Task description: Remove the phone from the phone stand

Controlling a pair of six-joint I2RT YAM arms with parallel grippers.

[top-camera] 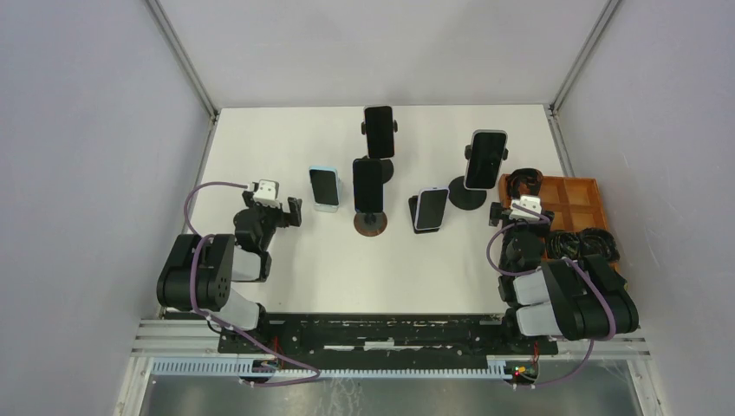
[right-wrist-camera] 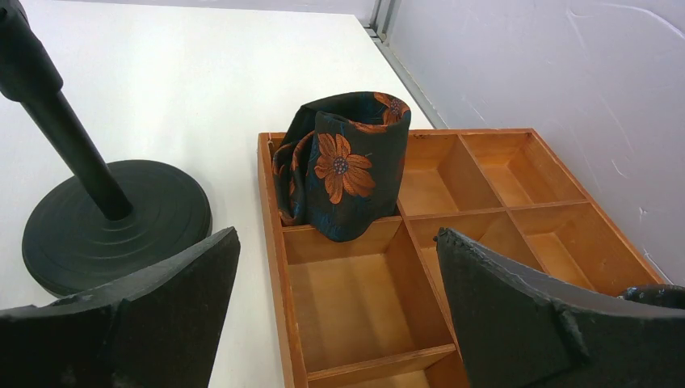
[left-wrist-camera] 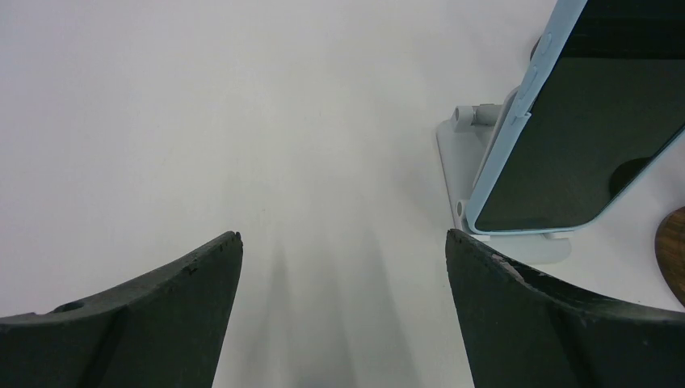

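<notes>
Jaws of the left gripper (left-wrist-camera: 343, 237) are gaping wide with nothing between them, and the right gripper (right-wrist-camera: 338, 233) is gaping likewise near the wooden tray (right-wrist-camera: 280, 267). The light-blue phone (left-wrist-camera: 577, 129) is leaning on its white stand (left-wrist-camera: 450, 153), long axis standing up and tilted back, sitting ahead and right of the left jaws, untouched. The left arm is looking the nearer of the 2.

Light-blue phone (left-wrist-camera: 582, 121) cut off by top and right edges; white stand (left-wrist-camera: 449, 145) mostly hidden behind it. Black stand (right-wrist-camera: 145, 202) pole runs off upper left. Wooden tray (right-wrist-camera: 347, 307) near end cut by bottom edge.
</notes>
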